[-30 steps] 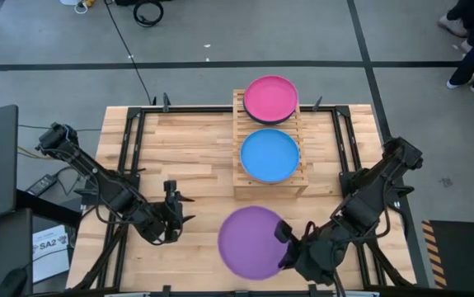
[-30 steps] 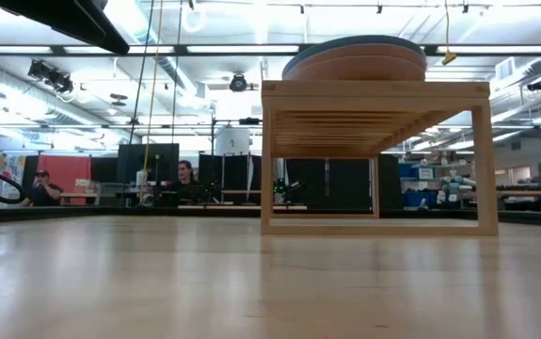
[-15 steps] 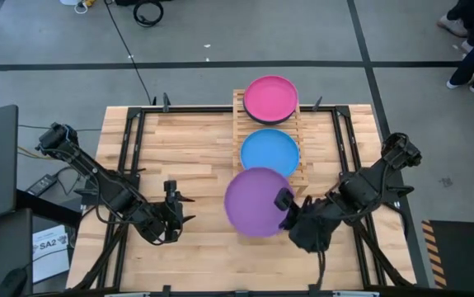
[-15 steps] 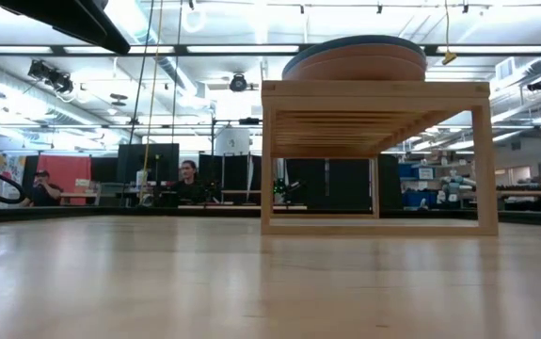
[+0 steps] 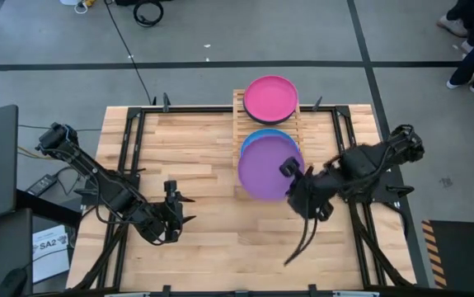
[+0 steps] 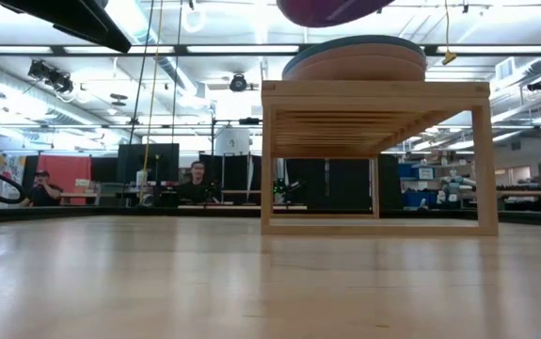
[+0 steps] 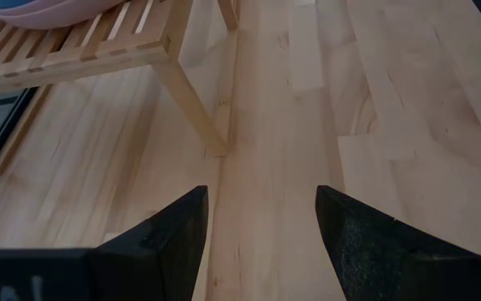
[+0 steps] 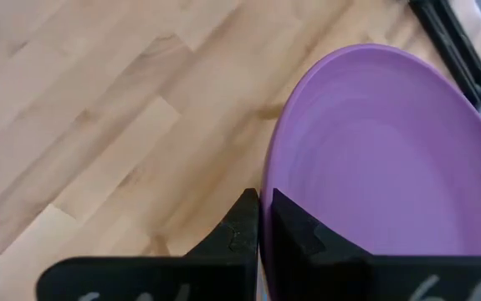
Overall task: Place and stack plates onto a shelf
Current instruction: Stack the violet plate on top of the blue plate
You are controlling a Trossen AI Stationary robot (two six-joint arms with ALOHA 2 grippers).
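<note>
Right gripper (image 5: pixel 290 172) clamped on purple plate's (image 5: pixel 269 167) rim — held above blue plate (image 5: pixel 263 134) on shelf (image 5: pixel 238 111); left gripper (image 5: pixel 173 213) half open, empty.

The right arm reaches in from the table's right side toward the middle, its gripper (image 5: pixel 288 171) pinched tight on the rim of a round matte purple plate (image 5: pixel 270 167). The left arm rests low at the table's front left, its gripper (image 5: pixel 185 209) half open and holding nothing.
</note>
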